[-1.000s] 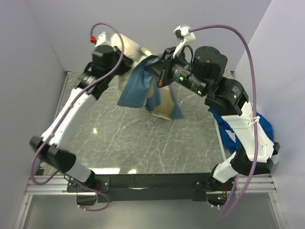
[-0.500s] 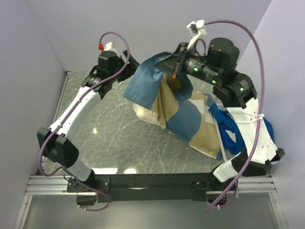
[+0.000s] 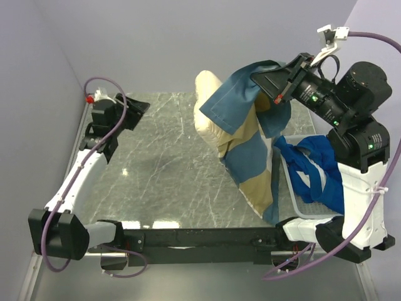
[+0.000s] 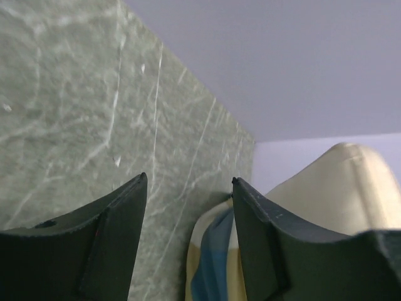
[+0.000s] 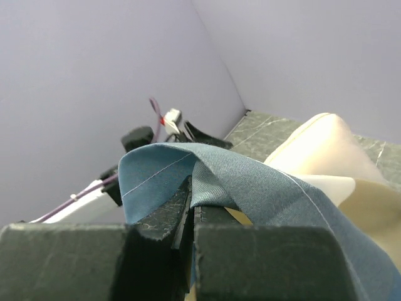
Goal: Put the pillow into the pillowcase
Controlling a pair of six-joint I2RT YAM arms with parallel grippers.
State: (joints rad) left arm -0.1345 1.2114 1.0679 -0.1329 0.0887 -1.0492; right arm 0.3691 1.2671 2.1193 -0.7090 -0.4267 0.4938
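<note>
My right gripper (image 3: 266,78) is shut on the slate-blue hem of the pillowcase (image 3: 250,150) and holds it high at the back right; the tan, blue and white cloth hangs down to the table's front right. The cream pillow (image 3: 208,113) stands partly inside the pillowcase, its rounded end sticking out up and left. In the right wrist view the blue hem (image 5: 207,179) folds over my shut jaws, with the pillow (image 5: 326,147) beyond. My left gripper (image 3: 135,108) is open and empty at the far left, apart from both. Its view shows the pillow (image 4: 338,182) past its fingers.
A grey basket (image 3: 299,204) at the right holds a bright royal-blue cloth with white stripes (image 3: 313,172). Grey marble tabletop (image 3: 156,169). Lavender walls close in on the left, back and right.
My right gripper has swung right and up with the pillowcase, lifting the pillow with it. My left gripper has let go and drawn back to the far left, open.
</note>
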